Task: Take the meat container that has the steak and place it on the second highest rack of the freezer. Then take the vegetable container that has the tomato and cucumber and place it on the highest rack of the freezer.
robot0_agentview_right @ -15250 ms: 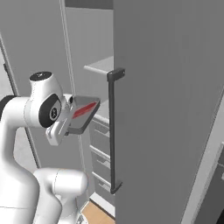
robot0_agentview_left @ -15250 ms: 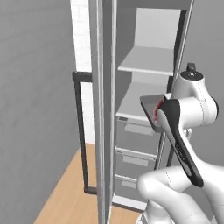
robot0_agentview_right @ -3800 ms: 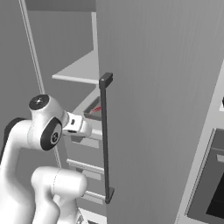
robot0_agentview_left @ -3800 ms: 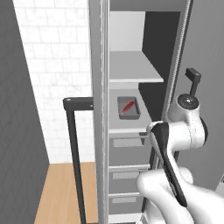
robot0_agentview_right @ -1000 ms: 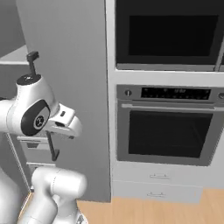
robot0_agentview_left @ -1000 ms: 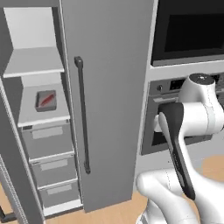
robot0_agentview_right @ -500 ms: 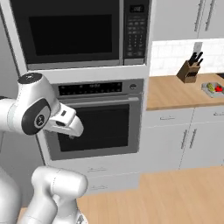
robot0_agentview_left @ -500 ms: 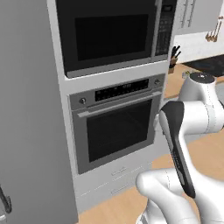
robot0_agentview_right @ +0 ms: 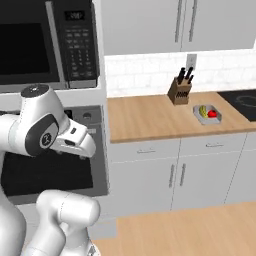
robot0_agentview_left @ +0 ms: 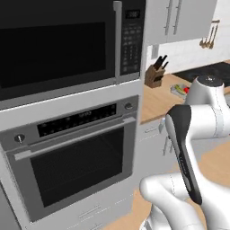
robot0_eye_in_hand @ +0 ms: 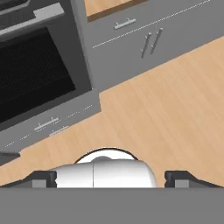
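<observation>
A: Where was the pale grey rectangular vegetable container [robot0_agentview_right: 207,113] at that moment?

B: It sat on the light wooden desk [robot0_agentview_right: 150,120], toward the right end, close to the front edge and just left of the black glass cooktop [robot0_agentview_right: 241,102]. Inside it lay the small round red tomato [robot0_agentview_right: 212,114] and, touching it on the left, the yellow-green cucumber piece [robot0_agentview_right: 203,110]. From the left base view the same container [robot0_agentview_left: 180,90] showed just beyond the arm's white shoulder.

A: Anything else near it on the desk?

B: A brown wooden knife block with black handles [robot0_agentview_right: 180,87] stood behind the container, against the white tiled back wall. The two were near but apart.

A: And the tool?

B: The two-finger dark-tipped tool [robot0_eye_in_hand: 111,178] had its tips standing wide apart at the bottom corners of the hand view, with nothing between them. It pointed down at the light wooden floor [robot0_eye_in_hand: 166,113], in front of the grey lower cabinets [robot0_eye_in_hand: 148,41].

A: What was beside the arm?

B: The black-glass wall oven with a grey bar handle [robot0_agentview_left: 74,168] stood below a black-fronted microwave with a keypad [robot0_agentview_left: 58,45]. In the right base view the white arm [robot0_agentview_right: 42,130] was folded in front of that oven, well apart from the container.
</observation>
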